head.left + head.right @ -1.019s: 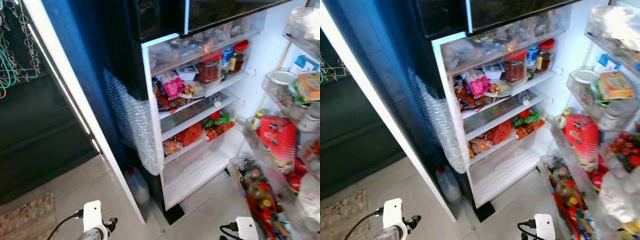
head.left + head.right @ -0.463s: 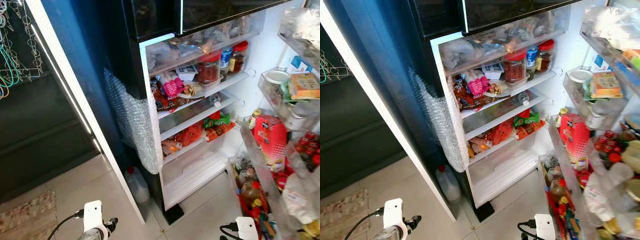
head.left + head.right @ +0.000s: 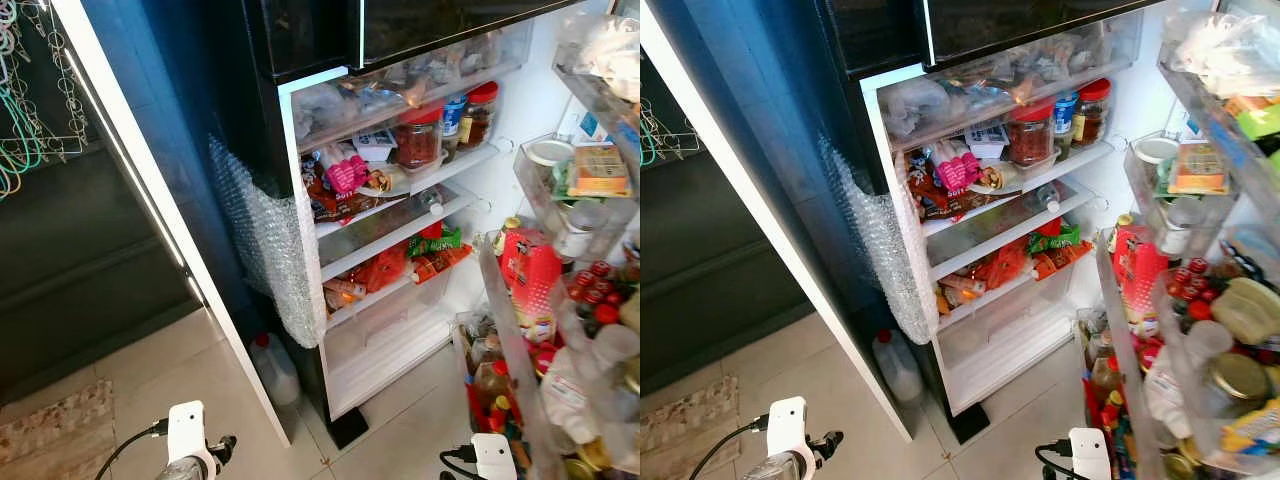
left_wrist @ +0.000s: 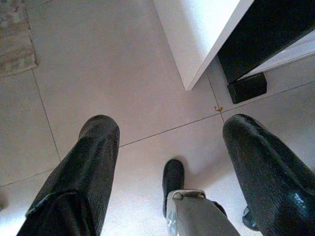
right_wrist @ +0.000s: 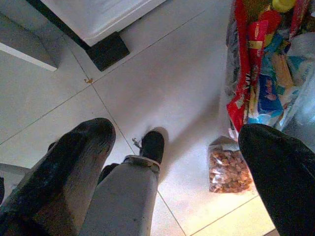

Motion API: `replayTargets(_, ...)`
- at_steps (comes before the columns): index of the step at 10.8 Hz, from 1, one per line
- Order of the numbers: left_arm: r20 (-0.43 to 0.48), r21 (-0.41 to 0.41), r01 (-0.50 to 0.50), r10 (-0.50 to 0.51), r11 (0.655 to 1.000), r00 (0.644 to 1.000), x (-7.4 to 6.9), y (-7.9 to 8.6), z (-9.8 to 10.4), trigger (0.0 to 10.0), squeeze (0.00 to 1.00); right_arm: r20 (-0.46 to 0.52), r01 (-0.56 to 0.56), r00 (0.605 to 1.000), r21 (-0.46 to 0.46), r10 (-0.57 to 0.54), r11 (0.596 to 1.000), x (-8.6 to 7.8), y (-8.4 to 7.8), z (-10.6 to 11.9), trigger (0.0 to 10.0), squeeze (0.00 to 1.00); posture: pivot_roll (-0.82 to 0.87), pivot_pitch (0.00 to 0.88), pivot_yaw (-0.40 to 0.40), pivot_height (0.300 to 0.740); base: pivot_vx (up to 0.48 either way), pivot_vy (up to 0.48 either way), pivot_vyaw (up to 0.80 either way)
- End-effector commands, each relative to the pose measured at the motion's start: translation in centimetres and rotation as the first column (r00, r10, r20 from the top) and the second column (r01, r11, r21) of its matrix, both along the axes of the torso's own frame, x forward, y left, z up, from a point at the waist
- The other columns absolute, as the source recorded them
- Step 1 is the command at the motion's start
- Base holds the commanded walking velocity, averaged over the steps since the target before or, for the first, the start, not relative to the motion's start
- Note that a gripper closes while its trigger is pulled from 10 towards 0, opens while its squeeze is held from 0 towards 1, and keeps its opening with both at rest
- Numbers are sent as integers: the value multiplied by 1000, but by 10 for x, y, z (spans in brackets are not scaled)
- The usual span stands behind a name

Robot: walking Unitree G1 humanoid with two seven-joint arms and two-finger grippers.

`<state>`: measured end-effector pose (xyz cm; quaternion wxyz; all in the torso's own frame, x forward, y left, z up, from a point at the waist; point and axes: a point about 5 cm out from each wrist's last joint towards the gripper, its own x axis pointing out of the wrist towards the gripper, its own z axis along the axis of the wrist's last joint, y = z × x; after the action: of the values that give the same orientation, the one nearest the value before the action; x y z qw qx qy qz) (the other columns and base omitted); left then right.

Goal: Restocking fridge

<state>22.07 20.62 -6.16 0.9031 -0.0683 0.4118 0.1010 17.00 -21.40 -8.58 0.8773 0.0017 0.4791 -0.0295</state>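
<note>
Before the open fridge point(image 3: 400, 230), its door point(image 3: 1200, 300) packed with goods, both arms hang low. Left gripper point(image 4: 167, 147) and right gripper point(image 5: 172, 147) are spread, empty, above the floor point(image 4: 123, 73).

I see fridge point(image 3: 300, 40) front glossy black | bubble wrap point(image 3: 265, 235) clear plastic | floor tiles point(image 4: 123, 73) smooth pale, slight sheen | gripper fingers point(image 4: 83, 172) ribbed black.

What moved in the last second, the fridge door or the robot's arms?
The fridge door with its loaded racks swung further into view, toward the shelves, and more of its jars and packets show. Both arms hang low as before, with the left gripper and the right gripper open and empty. The shelf food stayed put.
</note>
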Motion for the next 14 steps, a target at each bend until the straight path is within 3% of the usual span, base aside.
replayTargets(1,-27,2,11,-11,1000,1000,-5,1,-3,10000,0,-2,4,1000,11,-4,1000,-2,2,-1,10000,0,18,0,81,740,0,0,0)
replayTargets(7,-20,-12,-11,10,1000,1000,-5,0,-3,10000,0,3,2,1000,19,-2,1000,-1,2,-1,10000,0,25,0,77,740,0,0,0)
replayTargets(14,-24,-12,-14,14,1000,1000,-4,0,-3,10000,0,8,6,1000,24,-6,1000,0,2,0,10000,0,30,0,75,740,0,361,0)
